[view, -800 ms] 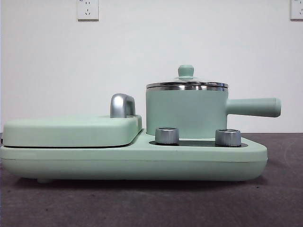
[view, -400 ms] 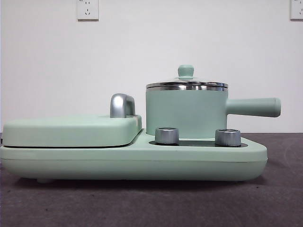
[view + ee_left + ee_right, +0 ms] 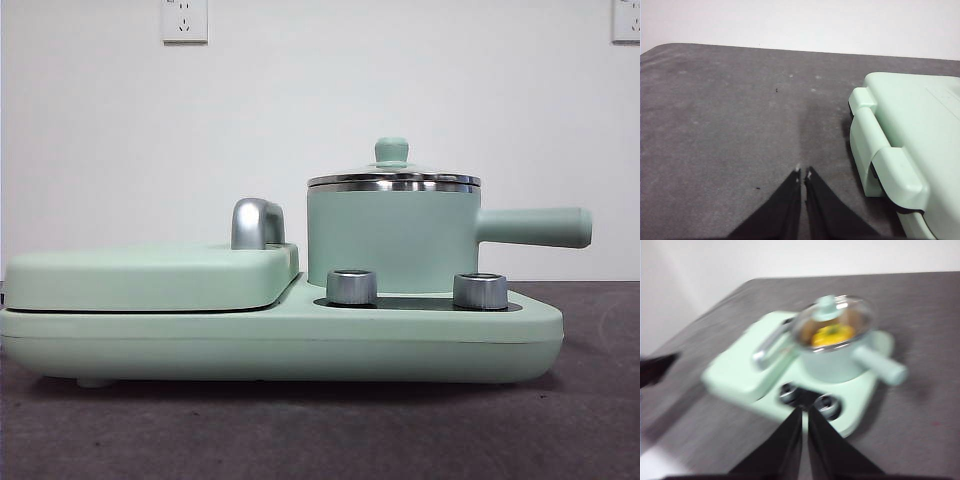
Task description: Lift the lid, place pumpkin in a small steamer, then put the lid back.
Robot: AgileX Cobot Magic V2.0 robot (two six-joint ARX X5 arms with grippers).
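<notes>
The small steamer stands on the right side of the mint-green cooker, its long handle pointing right. The lid rests shut on its rim, knob on top. Through the glass in the right wrist view, the pumpkin lies inside the small steamer under the lid. My right gripper is shut and empty, well back from the cooker. My left gripper is shut and empty above bare table beside the cooker's end.
The flat rectangular cover with its chrome handle takes the cooker's left half. Two steel dials stand in front of the pot. Dark grey table surrounds the cooker; a white wall is behind.
</notes>
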